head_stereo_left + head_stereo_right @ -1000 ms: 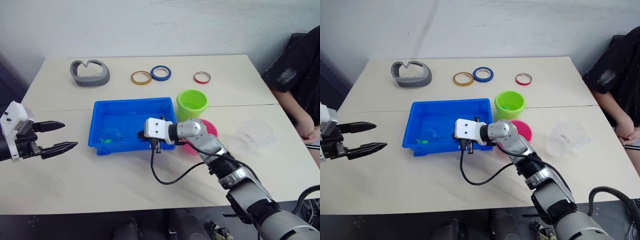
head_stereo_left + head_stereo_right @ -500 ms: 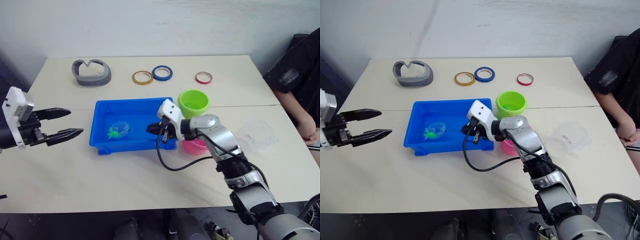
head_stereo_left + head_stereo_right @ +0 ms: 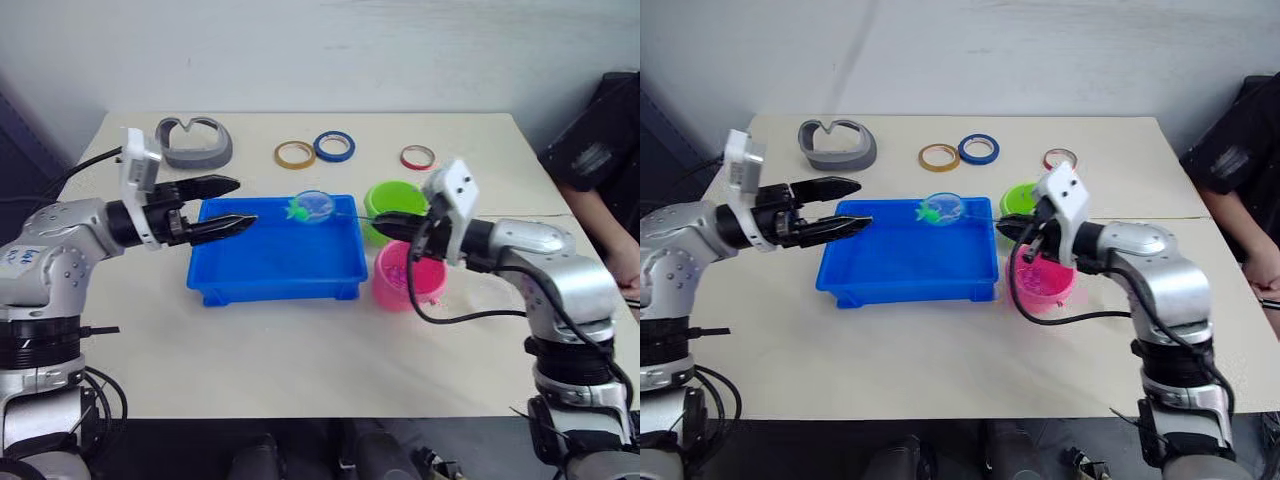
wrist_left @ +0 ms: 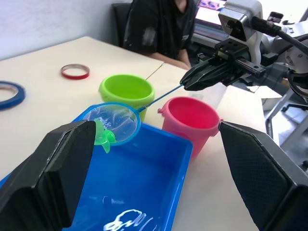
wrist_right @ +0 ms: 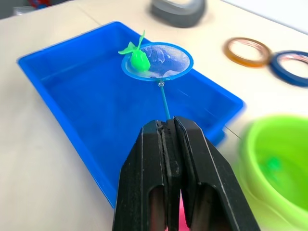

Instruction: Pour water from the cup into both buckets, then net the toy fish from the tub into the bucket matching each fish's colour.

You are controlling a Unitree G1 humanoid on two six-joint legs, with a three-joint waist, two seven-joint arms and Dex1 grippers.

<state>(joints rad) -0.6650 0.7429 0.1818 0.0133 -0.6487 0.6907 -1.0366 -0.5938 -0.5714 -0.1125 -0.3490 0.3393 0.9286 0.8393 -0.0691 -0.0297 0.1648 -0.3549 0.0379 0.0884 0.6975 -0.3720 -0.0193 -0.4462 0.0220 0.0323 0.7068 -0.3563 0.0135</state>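
On a beige table (image 3: 300,350) by a pale wall, the right gripper (image 3: 383,226) is clamped on the net (image 3: 315,204), holding a green fish (image 5: 139,58) over the tub (image 3: 275,262). The left gripper (image 3: 235,205), fingers apart, hovers at the tub's far-left corner; tape rings (image 3: 334,146) lie behind.

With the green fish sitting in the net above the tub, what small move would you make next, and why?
Probably swing the right gripper, shut on the net, toward the green bucket. The green fish perches on the hoop's rim over the tub, and that bucket matches its colour.
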